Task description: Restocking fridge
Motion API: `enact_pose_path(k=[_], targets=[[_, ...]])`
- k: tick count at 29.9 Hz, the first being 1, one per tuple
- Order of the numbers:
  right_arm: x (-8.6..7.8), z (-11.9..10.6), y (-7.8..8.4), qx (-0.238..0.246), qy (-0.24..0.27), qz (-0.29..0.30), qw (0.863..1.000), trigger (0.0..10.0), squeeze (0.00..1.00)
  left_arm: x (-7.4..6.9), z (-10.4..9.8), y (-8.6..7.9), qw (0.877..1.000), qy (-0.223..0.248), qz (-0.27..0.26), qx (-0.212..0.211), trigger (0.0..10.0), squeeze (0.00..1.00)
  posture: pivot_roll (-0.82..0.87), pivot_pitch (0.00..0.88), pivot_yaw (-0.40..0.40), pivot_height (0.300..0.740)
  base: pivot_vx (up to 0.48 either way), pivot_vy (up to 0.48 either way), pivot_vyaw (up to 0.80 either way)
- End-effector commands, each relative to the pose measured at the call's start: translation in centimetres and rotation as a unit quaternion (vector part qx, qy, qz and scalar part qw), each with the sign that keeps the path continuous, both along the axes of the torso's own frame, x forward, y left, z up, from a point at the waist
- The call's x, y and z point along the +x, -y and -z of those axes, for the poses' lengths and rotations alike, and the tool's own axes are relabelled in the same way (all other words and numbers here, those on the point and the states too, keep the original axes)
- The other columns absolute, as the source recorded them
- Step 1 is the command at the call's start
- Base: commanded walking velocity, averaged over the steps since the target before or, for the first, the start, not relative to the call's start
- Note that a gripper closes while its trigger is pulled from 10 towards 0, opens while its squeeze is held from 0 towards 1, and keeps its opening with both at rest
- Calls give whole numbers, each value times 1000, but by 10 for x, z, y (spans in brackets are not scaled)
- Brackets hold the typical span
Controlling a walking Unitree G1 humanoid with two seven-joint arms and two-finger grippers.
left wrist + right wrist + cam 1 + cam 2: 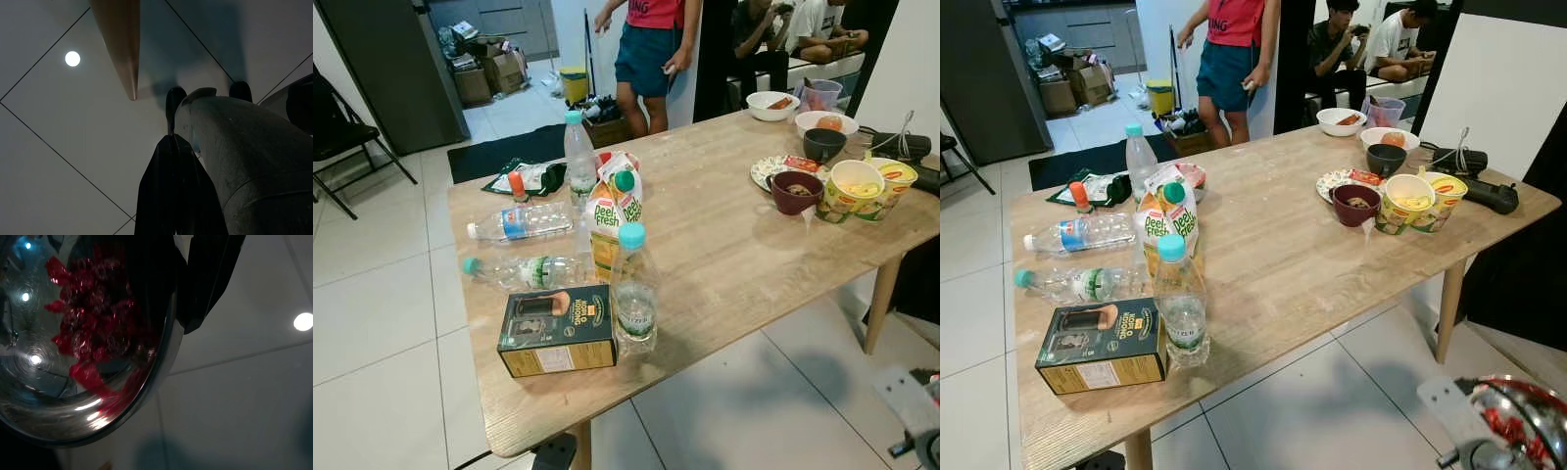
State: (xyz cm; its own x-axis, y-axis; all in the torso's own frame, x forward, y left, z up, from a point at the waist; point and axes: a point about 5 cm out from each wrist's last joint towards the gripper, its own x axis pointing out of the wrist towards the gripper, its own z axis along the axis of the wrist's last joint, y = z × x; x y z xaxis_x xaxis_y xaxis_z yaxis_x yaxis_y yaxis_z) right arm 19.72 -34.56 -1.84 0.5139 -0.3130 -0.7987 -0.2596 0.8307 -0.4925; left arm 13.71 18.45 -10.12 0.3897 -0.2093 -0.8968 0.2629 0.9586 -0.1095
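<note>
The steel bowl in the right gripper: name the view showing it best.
Right wrist view: the steel bowl looms close, red wrapped pieces inside. The right eye view catches its rim low down; the left eye view shows just the arm.

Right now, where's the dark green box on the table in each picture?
Left eye view: green box at the table's near left corner, beside the upright water bottle.
Right eye view: same box, near left, the bottle to its right.
Wrist views: floor tiles instead.
Shared landmark: that bottle.

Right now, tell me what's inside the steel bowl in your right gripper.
The steel bowl in the right gripper holds a cluster of shiny red pieces, perhaps wrapped sweets. Anything beneath them is hidden.
</note>
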Motion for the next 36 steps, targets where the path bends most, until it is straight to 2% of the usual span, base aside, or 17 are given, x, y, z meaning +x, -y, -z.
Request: enact_pose_path(k=[1, 9, 10, 14, 21, 26, 28, 36], targets=[[-9, 10, -7, 4, -17, 5, 1000, 10000, 0, -10, 3, -5, 1000, -22, 9, 11, 10000, 0, 75, 0, -18, 740, 0, 0, 0], [-31, 31, -23, 36, -45, 32, 998, 10000, 0, -10, 3, -5, 1000, -21, 9, 15, 10000, 0, 77, 0, -26, 740, 0, 0, 0], [-36, 37, -29, 42, -50, 39, 997, 10000, 0, -10, 3, -6, 1000, -20, 7, 16, 10000, 0, 78, 0, -27, 740, 0, 0, 0], [-41, 44, -39, 53, -55, 42, 996, 10000, 0, -10, 3, -6, 1000, -20, 2, 19, 10000, 0, 76, 0, -27, 740, 0, 0, 0], [-55, 62, -69, 89, -74, 50, 992, 10000, 0, -12, 4, -8, 999, -24, -3, 34, 10000, 0, 77, 0, -25, 740, 0, 0, 0], [-66, 72, -84, 98, -90, 48, 990, 10000, 0, -12, 4, -9, 999, -23, -9, 41, 10000, 0, 79, 0, -26, 740, 0, 0, 0], [-69, 75, -92, 110, -88, 61, 988, 10000, 0, -12, 4, -8, 999, -23, -4, 44, 10000, 0, 78, 0, -26, 740, 0, 0, 0], [-71, 79, -105, 129, -90, 58, 986, 10000, 0, -11, 4, -7, 999, -22, -8, 40, 10000, 0, 80, 0, -37, 740, 0, 0, 0]])
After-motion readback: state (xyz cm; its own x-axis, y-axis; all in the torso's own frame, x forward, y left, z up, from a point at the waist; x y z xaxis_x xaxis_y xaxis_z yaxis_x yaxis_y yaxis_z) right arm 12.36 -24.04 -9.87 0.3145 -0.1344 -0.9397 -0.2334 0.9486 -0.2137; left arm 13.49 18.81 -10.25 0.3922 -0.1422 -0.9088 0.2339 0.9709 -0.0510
